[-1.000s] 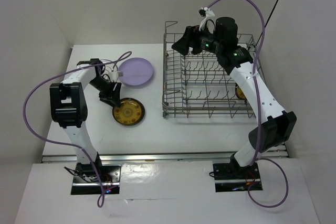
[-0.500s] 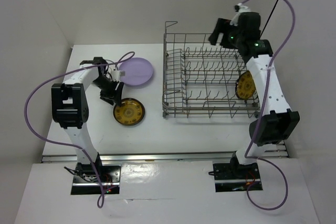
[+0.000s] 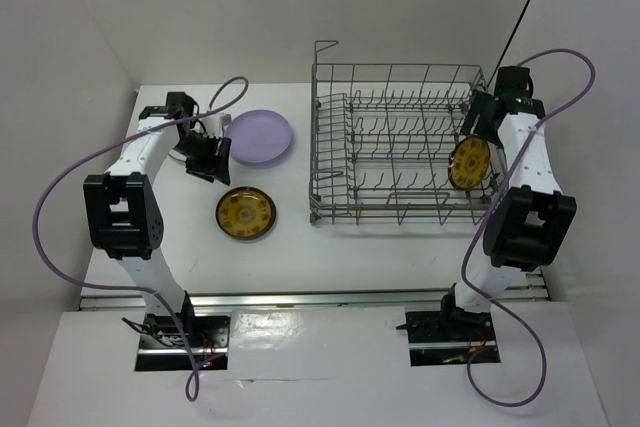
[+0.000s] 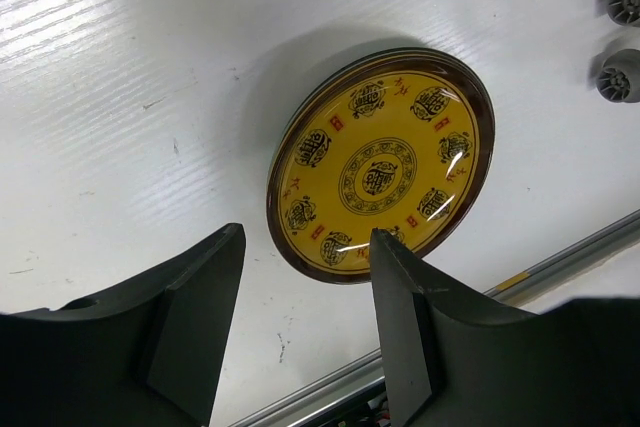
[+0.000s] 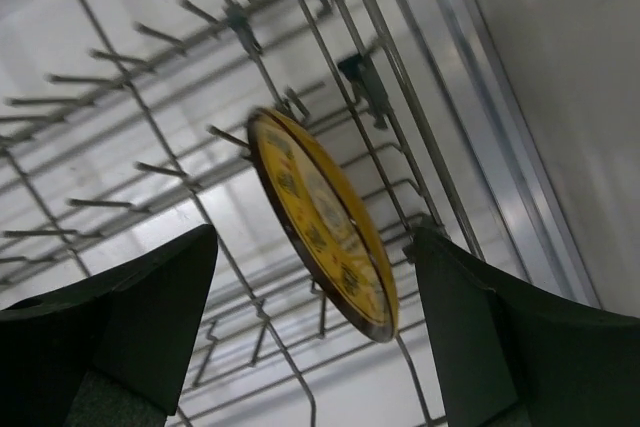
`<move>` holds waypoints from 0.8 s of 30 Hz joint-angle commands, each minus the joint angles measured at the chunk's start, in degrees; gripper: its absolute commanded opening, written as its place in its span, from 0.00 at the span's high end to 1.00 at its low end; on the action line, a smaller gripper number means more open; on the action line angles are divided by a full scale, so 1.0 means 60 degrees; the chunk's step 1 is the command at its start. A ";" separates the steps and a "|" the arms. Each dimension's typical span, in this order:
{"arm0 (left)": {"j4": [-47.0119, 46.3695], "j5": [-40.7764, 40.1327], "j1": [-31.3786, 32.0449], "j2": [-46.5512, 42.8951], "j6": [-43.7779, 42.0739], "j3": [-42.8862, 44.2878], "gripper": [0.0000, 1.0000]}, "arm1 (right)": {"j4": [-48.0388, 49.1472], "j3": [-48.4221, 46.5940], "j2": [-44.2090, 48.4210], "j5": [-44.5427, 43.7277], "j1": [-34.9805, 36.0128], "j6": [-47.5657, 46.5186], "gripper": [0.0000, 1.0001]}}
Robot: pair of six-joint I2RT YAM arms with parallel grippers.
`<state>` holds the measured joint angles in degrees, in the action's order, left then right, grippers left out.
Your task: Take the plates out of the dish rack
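Observation:
The grey wire dish rack (image 3: 395,66) stands at the right of the table. One mustard-yellow patterned plate (image 3: 468,163) stands on edge between the tines at its right end. My right gripper (image 3: 478,119) hovers over that plate, open. In the right wrist view the plate (image 5: 320,222) shows between and beyond the spread fingers (image 5: 160,297), untouched. A second mustard plate (image 3: 245,213) lies flat on the table, and a lavender plate (image 3: 260,137) lies behind it. My left gripper (image 3: 208,158) is open and empty, above and left of the flat plate (image 4: 382,162).
Two small rack wheels (image 4: 622,37) show at the top right of the left wrist view. A metal rail (image 3: 310,299) runs along the table's near edge. White walls enclose the table; the right wall (image 3: 590,147) is close to the rack and my right arm.
My right arm swung from the rack's back left to its right end, over the standing mustard plate. My left gripper opened wider and drew back from the flat mustard plate.

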<state>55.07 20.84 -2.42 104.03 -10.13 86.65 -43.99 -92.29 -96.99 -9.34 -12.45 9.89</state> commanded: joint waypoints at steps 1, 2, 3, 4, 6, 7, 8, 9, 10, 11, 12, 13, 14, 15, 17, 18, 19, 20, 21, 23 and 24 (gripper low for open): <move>0.0006 0.0057 0.0007 -0.0317 0.0121 0.0265 0.34 | -0.0169 0.0643 0.0140 -0.0318 -0.0239 -0.0226 0.14; 0.0006 0.0057 0.0007 -0.0317 0.0121 0.0265 0.34 | -0.0009 0.0863 0.0227 -0.0231 -0.0240 -0.0227 0.13; 0.0006 0.0057 0.0007 -0.0317 0.0121 0.0265 0.34 | 0.0108 0.1083 0.0228 -0.0056 -0.0370 -0.0227 0.13; 0.0006 0.0057 0.0007 -0.0317 0.0121 0.0265 0.34 | 0.0211 0.1447 0.0344 0.0134 -0.0517 -0.0227 0.13; 0.0006 0.0145 0.0007 -0.0214 0.0208 0.0265 0.34 | 0.0547 0.1699 0.0345 0.0704 -0.0620 -0.0227 0.17; 0.0006 0.0145 0.0007 -0.0214 0.0209 0.0367 0.34 | 0.0636 0.1787 0.0345 0.0853 -0.0621 -0.0227 0.20; 0.0006 0.0232 0.0007 -0.0214 0.0209 0.0368 0.34 | 0.0637 0.1788 0.0345 0.1217 -0.0621 -0.0227 0.27; 0.0108 0.0233 0.0007 -0.0127 0.0209 0.0469 0.34 | 0.0753 0.1904 0.0258 0.1365 -0.0621 -0.0227 0.32; 0.0109 0.0233 0.0007 -0.0126 0.0209 0.0557 0.34 | 0.0899 0.1905 0.0257 0.1367 -0.0621 -0.0227 0.38; 0.0109 0.0146 0.0007 -0.0126 0.0122 0.0558 0.34 | 0.0901 0.1992 0.0257 0.1483 -0.0621 -0.0227 0.44; 0.0109 0.0145 0.0007 -0.0126 0.0121 0.0558 0.34 | 0.1046 0.1993 0.0257 0.1354 -0.0621 -0.0227 0.50; 0.0109 0.0145 0.0094 -0.0126 0.0121 0.0558 0.34 | 0.1047 0.1993 0.0344 0.1251 -0.0621 -0.0227 0.62; 0.0109 0.0145 0.0095 -0.0213 0.0121 0.0558 0.34 | 0.1047 0.1993 0.0345 0.1163 -0.0621 -0.0227 0.67; 0.0109 0.0145 0.0095 -0.0214 0.0121 0.0558 0.34 | 0.1047 0.1863 0.0345 0.1060 -0.0621 -0.0227 0.72; 0.0109 0.0145 0.0095 -0.0214 0.0121 0.0558 0.34 | 0.1047 0.1629 0.0345 0.0972 -0.0621 -0.0227 0.86; 0.0109 0.0145 0.0095 -0.0214 0.0121 0.0558 0.34 | 0.0945 0.1511 0.0345 0.0812 -0.0621 -0.0314 0.90; 0.0109 0.0145 0.0095 -0.0214 0.0121 0.0558 0.34 | 0.0828 0.1394 0.0345 0.0810 -0.0621 -0.0315 0.93; 0.0109 0.0246 0.0095 -0.0214 0.0121 0.0558 0.34 | 0.0827 0.1291 0.0345 0.0665 -0.0621 -0.0460 0.95; 0.0109 0.0247 0.0095 -0.0214 0.0121 0.0558 0.34 | 0.0827 0.1102 0.0345 0.0461 -0.0621 -0.0462 1.00; 0.0109 0.0247 0.0095 -0.0214 0.0121 0.0558 0.34 | 0.0827 0.0620 0.0447 0.0182 -0.0343 -0.0739 1.00; 0.0211 0.0247 0.0095 -0.0214 0.0121 0.0558 0.34 | 0.0711 0.0384 0.0447 -0.0052 -0.0197 -0.0740 1.00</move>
<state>55.31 20.93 -2.09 104.03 -10.09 88.20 -43.55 -82.96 -96.75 -6.70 -15.40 4.12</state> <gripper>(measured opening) 0.659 0.199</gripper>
